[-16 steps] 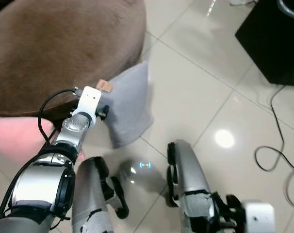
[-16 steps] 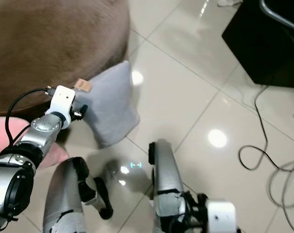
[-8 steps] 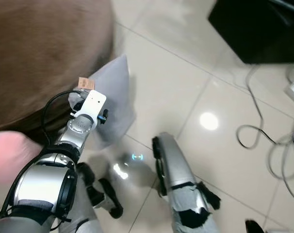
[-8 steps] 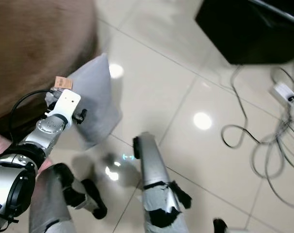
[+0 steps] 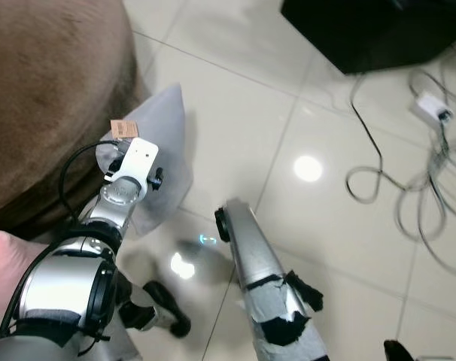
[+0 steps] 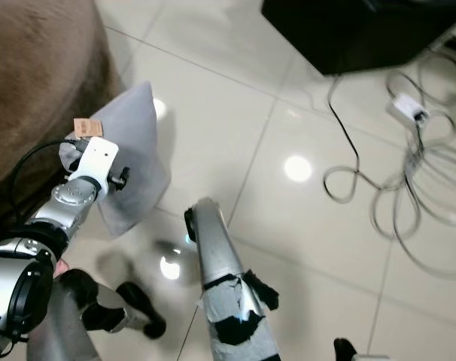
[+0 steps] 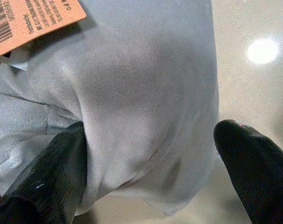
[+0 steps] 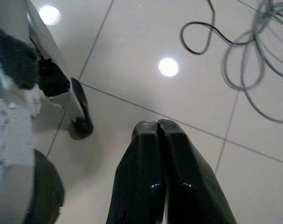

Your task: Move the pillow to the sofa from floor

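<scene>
One brown sofa (image 5: 40,98) occupies the left edge; one grey pillow (image 5: 162,162), tagged, leans against its base on the tiled floor (image 5: 303,90), the left gripper (image 7: 146,154) spread around it; open tiles lie rightward to loose cables (image 5: 408,180); right gripper (image 8: 158,128) pressed together.

You have even, bright indoor light; ceiling-lamp glare spots on the glossy floor tiles (image 5: 341,113); slight softness, wrist views sharp
</scene>
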`<state>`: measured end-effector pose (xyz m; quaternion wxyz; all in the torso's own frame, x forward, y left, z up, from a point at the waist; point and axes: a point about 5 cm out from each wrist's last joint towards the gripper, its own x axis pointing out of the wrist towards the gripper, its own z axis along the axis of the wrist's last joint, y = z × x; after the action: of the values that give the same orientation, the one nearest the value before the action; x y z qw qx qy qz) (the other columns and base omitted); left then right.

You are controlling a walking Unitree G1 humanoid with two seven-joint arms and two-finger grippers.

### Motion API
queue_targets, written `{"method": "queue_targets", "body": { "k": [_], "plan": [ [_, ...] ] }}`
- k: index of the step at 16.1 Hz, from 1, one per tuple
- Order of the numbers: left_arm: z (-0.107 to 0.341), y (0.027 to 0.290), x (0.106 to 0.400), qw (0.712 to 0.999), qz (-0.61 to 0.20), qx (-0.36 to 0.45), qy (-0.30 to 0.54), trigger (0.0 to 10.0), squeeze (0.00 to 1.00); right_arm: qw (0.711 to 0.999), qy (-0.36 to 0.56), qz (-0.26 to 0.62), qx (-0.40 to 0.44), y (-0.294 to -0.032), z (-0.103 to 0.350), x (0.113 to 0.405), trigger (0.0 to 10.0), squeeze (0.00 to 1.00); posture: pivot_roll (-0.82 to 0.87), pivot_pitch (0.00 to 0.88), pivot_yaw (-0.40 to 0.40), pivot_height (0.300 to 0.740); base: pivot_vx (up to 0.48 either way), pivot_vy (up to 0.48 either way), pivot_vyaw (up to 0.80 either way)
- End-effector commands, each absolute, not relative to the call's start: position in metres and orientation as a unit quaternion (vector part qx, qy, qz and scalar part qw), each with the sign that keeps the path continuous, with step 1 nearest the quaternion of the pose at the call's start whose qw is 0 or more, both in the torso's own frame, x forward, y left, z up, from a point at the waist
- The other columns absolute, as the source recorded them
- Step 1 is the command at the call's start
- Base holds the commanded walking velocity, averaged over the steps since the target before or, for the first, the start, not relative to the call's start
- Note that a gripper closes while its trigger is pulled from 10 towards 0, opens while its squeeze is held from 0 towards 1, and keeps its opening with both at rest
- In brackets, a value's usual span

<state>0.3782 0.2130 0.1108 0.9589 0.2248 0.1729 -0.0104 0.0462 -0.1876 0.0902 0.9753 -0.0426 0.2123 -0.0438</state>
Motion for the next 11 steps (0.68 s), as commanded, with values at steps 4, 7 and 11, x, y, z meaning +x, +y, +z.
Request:
{"method": "queue_targets", "body": {
  "k": [4,7,11],
  "plan": [
    [0.097,0.216,0.37,0.955,-0.01,0.226,0.19,9.1,0.0,0.971,0.232,-0.039,-0.042,-0.19,0.084,0.048,10.0,0.0,-0.62,0.545,-0.094,0.569,-0.152,0.187,0.0],
    [0.1,0.214,0.373,0.959,-0.008,0.217,0.183,0.0,0.0,0.971,0.23,-0.038,-0.043,-0.19,0.083,0.052,10.0,0.0,-0.61,0.54,-0.087,0.569,0.0,0.0,0.0],
    [0.097,0.205,0.373,0.957,-0.034,0.217,0.189,0.0,0.0,0.972,0.228,-0.042,-0.04,-0.188,0.083,0.053,10.0,0.0,-0.61,0.54,-0.077,0.569,0.0,0.0,0.0]
  ]
}}
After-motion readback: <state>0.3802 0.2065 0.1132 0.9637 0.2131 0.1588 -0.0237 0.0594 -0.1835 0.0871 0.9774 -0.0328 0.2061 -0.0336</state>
